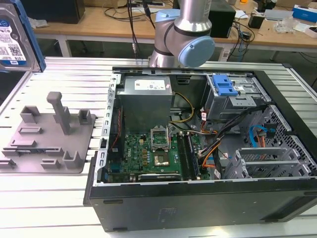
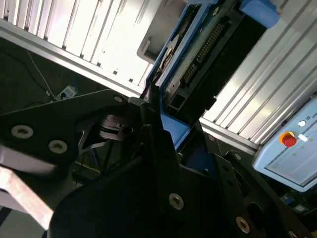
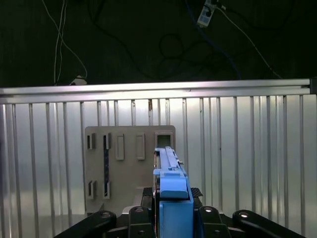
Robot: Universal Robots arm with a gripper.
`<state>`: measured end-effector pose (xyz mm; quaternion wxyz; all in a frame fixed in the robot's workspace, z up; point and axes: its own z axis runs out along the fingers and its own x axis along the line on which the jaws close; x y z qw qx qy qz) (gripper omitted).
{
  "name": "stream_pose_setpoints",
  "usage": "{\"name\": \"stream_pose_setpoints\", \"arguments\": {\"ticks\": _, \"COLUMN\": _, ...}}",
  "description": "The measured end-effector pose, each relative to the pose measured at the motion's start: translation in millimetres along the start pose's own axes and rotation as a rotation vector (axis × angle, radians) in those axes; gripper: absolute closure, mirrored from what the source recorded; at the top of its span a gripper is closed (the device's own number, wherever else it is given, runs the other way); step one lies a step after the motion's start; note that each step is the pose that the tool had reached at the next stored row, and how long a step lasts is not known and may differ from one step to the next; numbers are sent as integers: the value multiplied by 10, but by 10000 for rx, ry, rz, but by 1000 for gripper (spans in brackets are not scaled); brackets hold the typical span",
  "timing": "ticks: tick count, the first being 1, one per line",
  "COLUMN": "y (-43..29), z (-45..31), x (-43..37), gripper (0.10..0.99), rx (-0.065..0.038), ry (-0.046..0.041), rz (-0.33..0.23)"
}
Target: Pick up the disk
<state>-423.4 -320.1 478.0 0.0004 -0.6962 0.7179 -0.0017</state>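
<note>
The disk [image 1: 11, 40], silver with a white-and-blue label and a blue side rail, hangs in the air at the exterior view's far left, above the slatted table. In both wrist views my gripper [image 3: 171, 218] is shut on it. The first wrist view shows the disk [image 3: 170, 166] edge-on, its blue rail rising from between the black fingers [image 3: 141, 215]. In the second wrist view the disk [image 2: 208, 54] shows its dark connector end and blue rail, with the gripper [image 2: 166, 131] clamped on its end. The disk is held over the grey fixture plate [image 3: 124, 163].
The grey fixture plate [image 1: 47, 134] with upright posts lies on the aluminium table [image 1: 64, 198]. An open computer case [image 1: 198, 148] holds a blue-handled drive cage [image 1: 228, 91]. The arm's base [image 1: 183, 34] stands behind the case. A control box with a red button [image 2: 290, 153] sits nearby.
</note>
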Motion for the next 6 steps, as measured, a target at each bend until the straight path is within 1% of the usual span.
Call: {"name": "stream_pose_setpoints", "arguments": {"ticks": 6, "y": 0, "z": 0, "x": 1, "gripper": 718, "rx": 0, "ry": 0, "rz": -5}}
